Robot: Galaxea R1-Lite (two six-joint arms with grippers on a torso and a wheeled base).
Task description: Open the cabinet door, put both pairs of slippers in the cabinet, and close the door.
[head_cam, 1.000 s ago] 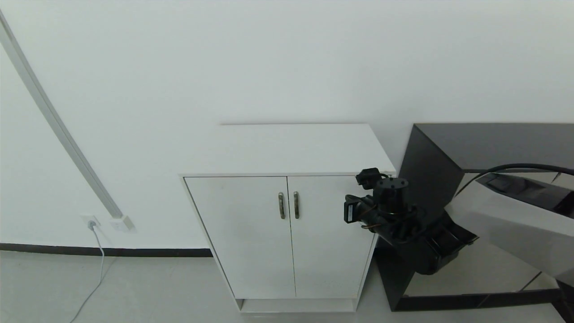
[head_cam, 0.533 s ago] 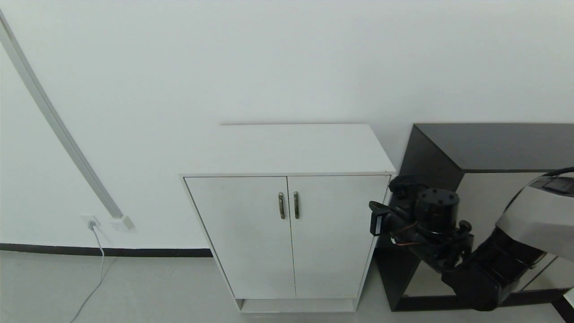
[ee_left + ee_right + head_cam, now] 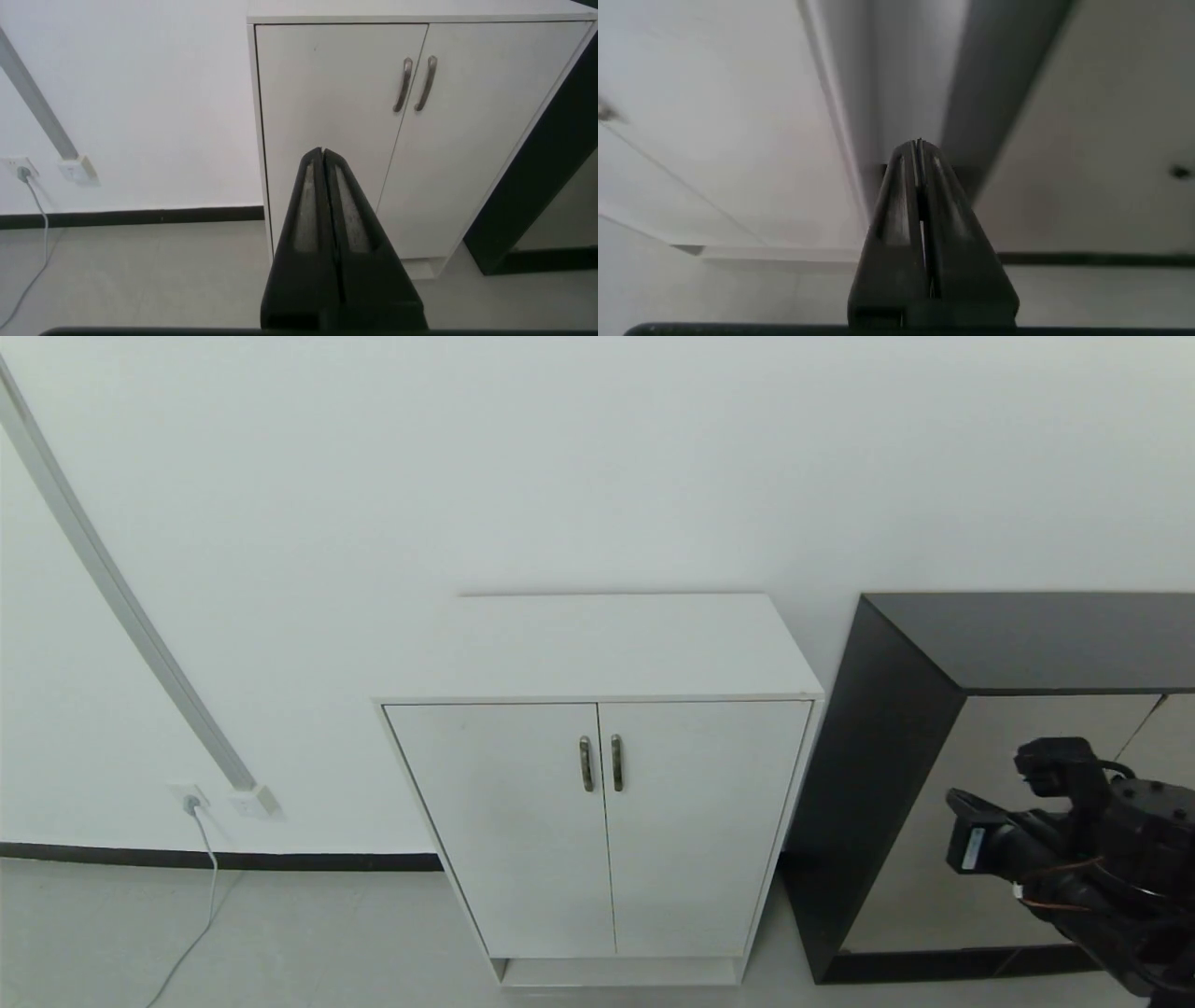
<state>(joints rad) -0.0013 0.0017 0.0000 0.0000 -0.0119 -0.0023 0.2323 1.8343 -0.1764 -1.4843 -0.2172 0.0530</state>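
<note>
Against matte white wall point(image 3: 560, 476): boxy white cabinet point(image 3: 523, 840), smooth flat double doors closed, slim curved metal handles point(image 3: 586, 763) flanking centre seam. Just beside it, glossy black-framed cabinet point(image 3: 878, 775). Left gripper point(image 3: 322, 161) clenched, empty, facing cabinet; right gripper point(image 3: 920, 154) clenched, empty.

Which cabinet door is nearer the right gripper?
The right door, next to the black cabinet; the right gripper hangs beyond that side, farther from the left door.

right arm point(image 3: 1074, 845) pulls back from the cabinet's point(image 3: 691, 831) right door, swings toward 4 o'clock, now sits in front of the black unit point(image 3: 887, 737).
</note>
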